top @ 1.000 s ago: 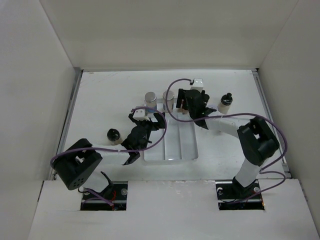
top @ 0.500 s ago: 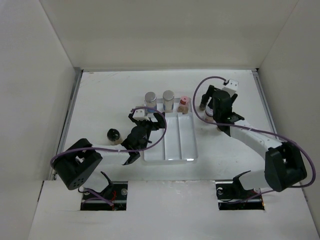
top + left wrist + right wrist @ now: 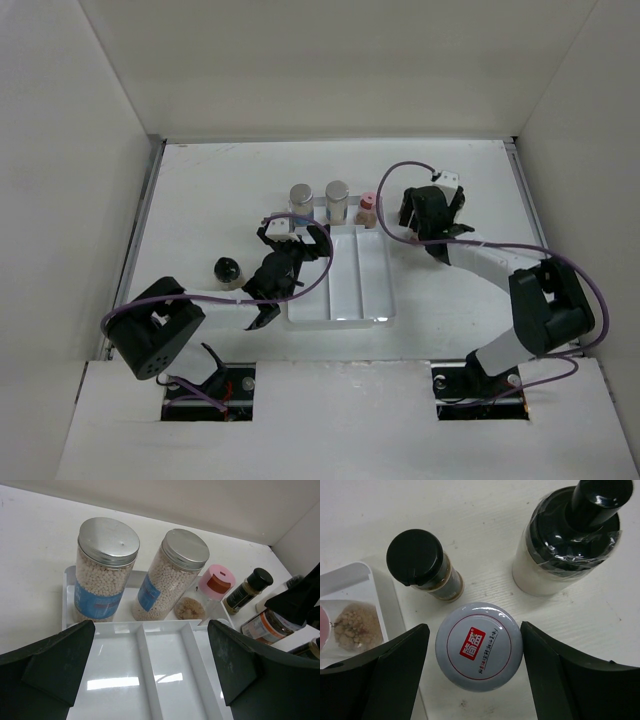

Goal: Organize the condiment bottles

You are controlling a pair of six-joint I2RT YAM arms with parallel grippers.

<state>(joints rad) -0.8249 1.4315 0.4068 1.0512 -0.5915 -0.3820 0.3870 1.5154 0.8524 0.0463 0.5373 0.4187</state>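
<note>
Across a white table [image 3: 200, 190], viewed from above, we see a white divided tray [image 3: 345, 290] lying near the middle, its long side running away from us. Over the tray's left edge hangs the left gripper [image 3: 291, 236], fingers spread wide and grasping nothing. Its wrist view looks along the tray's compartments between the two dark fingers. Right of the tray's far corner, the right gripper [image 3: 474, 630] points down at a cluster of condiment bottles [image 3: 247, 591] standing on the table.

Largest of that cluster is a tall bottle [image 3: 540, 575] with a pale body and a black wrapped neck. Two silver-capped jars [image 3: 107, 570], filled with pale beads and wearing blue labels, stand upright side by side in the cross compartment at the tray's far end. A white-lidded jar [image 3: 479, 646], its lid printed with a red logo, stands on the table just right of the tray, directly between the right gripper's fingers [image 3: 395, 670]. They flank it closely, yet we cannot tell whether they press it or hang loose. A black-capped jar [image 3: 228, 270] stands alone on the table left of the tray. A slim black-capped bottle [image 3: 420, 560] stands just beyond the white-lidded jar, near the tray's corner. A pink-capped jar [image 3: 216, 580] sits at the right end of the far compartment, next to the silver-capped pair.
</note>
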